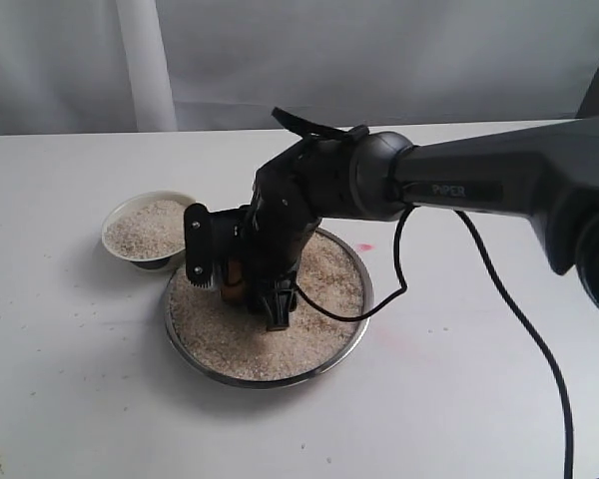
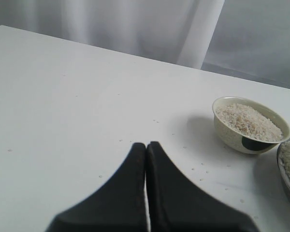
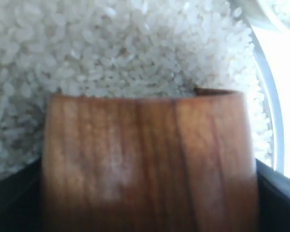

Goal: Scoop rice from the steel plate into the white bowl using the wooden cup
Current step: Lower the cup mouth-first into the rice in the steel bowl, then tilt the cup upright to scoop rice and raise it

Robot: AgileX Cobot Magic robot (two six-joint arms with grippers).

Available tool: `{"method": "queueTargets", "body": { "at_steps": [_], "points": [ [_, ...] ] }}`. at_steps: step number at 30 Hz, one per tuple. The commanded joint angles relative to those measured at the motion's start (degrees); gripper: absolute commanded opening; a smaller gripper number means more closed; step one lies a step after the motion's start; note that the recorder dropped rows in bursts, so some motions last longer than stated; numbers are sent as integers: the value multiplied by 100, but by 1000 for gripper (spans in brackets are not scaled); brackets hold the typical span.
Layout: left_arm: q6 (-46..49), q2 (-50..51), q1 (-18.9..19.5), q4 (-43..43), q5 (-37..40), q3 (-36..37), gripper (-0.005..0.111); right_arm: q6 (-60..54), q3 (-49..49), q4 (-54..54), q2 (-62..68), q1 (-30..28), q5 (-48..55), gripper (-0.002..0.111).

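Note:
The steel plate (image 1: 351, 337) sits mid-table, filled with rice (image 1: 324, 274). My right gripper (image 1: 238, 281) reaches down into the plate and is shut on the wooden cup (image 1: 231, 284), which is mostly hidden between the fingers. In the right wrist view the reddish-brown cup (image 3: 145, 159) fills the lower middle of the frame, its rim low against the rice (image 3: 111, 48); the dark fingers (image 3: 9, 198) flank it. The white bowl (image 1: 119, 217) stands just left of the plate and holds rice. My left gripper (image 2: 146, 145) is shut and empty, hovering over bare table with the white bowl (image 2: 232, 137) ahead of it.
A black cable (image 1: 519, 319) trails from the right arm across the table's right side. Stray grains (image 2: 203, 171) lie on the white tabletop near the bowl. The plate's rim (image 2: 286, 181) shows at the edge of the left wrist view. A pale curtain hangs behind the table.

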Motion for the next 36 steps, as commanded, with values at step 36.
{"method": "queueTargets", "body": {
  "at_steps": [36],
  "points": [
    [-21, 2, -37, -31, -37, -8, 0, -4538, 1052, 6021, -681, -605, -630, 0]
  ]
}}
